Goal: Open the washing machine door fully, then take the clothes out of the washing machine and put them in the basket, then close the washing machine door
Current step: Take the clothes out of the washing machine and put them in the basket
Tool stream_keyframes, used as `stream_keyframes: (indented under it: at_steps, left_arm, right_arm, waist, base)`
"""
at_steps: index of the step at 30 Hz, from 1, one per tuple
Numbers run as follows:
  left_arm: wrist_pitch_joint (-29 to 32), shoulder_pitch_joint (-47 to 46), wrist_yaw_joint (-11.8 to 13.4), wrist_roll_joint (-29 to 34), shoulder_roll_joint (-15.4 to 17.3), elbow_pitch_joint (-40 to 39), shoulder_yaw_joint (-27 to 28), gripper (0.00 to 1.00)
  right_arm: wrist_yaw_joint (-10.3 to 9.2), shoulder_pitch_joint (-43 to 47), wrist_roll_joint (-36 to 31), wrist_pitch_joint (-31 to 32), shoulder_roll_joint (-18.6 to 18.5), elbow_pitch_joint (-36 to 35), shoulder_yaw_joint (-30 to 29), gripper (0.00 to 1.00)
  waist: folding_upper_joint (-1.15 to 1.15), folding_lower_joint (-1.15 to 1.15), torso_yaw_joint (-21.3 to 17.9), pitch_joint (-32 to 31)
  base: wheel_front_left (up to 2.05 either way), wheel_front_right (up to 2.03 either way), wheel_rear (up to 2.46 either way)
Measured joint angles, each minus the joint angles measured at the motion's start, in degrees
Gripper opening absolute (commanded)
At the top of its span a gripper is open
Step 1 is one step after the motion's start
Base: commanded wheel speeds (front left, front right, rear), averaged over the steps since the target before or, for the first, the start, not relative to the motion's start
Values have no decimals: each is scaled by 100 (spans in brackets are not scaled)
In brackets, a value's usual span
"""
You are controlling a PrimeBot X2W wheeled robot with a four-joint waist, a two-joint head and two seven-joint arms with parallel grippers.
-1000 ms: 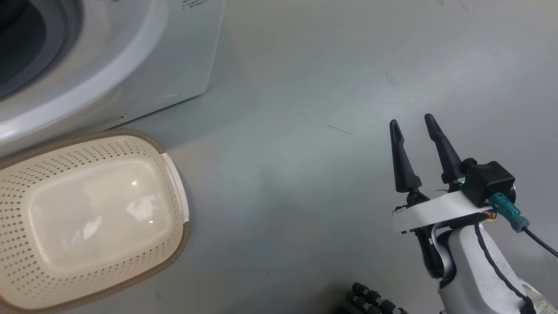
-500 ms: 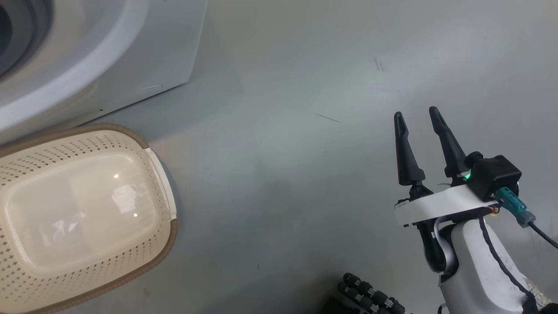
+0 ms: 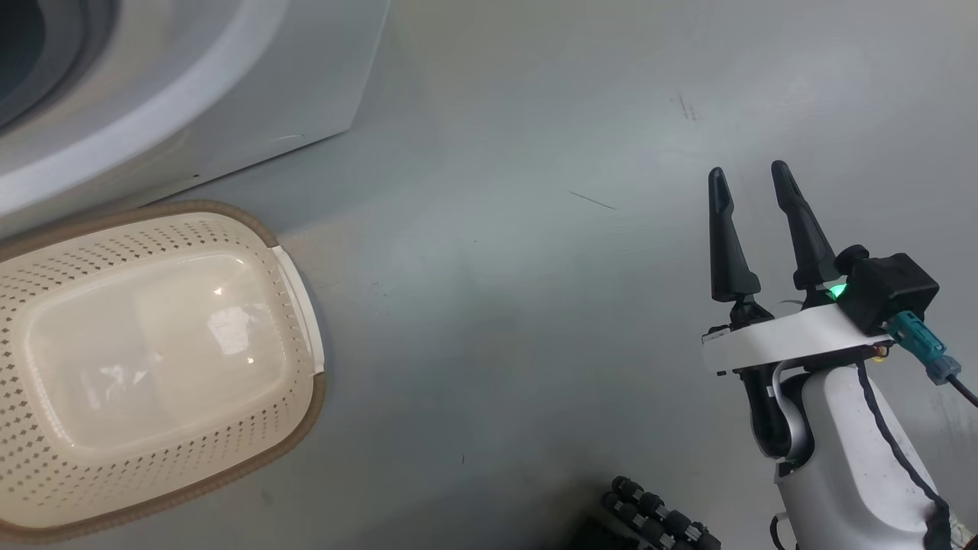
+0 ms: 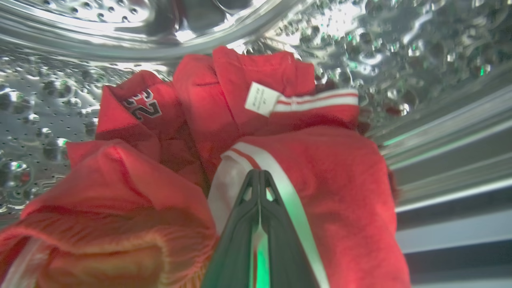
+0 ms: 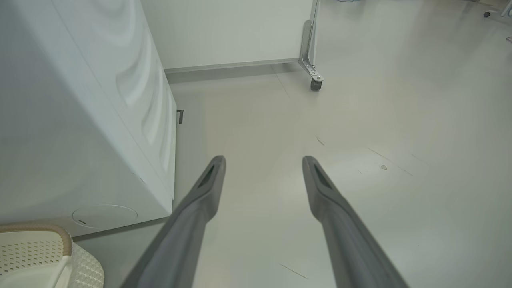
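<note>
My left jaws inside the washing machine (image 4: 60, 24)
They pinch the clothes (image 4: 340, 180); my right jaws gape wide outside it

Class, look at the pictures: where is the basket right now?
The basket sits on the floor at the lower left of the head view, just in front of the washing machine, well left of the open right gripper.

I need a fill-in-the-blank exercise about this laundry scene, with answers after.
The clothes in the drum are mostly ____.
The left tool is ____, tips against a white stripe.
The basket holds ____ clothes.
The right tool is ____.
Missing words: red; shut; no; open.
</note>
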Motion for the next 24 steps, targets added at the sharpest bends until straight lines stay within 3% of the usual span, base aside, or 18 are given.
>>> stream_keyframes:
  at_steps: [13, 24]
  left_arm:
    - [-1452, 446, 18, -141, -498, -387, 174, 0]
    - [-2733, 1227, 215, -110, -1123, -641, 194, 0]
  right_arm:
    - [-2, -32, -180, 0, -2, -5, -248, 100]
    - [-4, -20, -363, 0, -92, -7, -460, 100]
  waist:
    - [0, 0, 396, -90]
    - [0, 0, 827, -299]
  base:
    - [0, 0, 0]
    - [0, 0, 0]
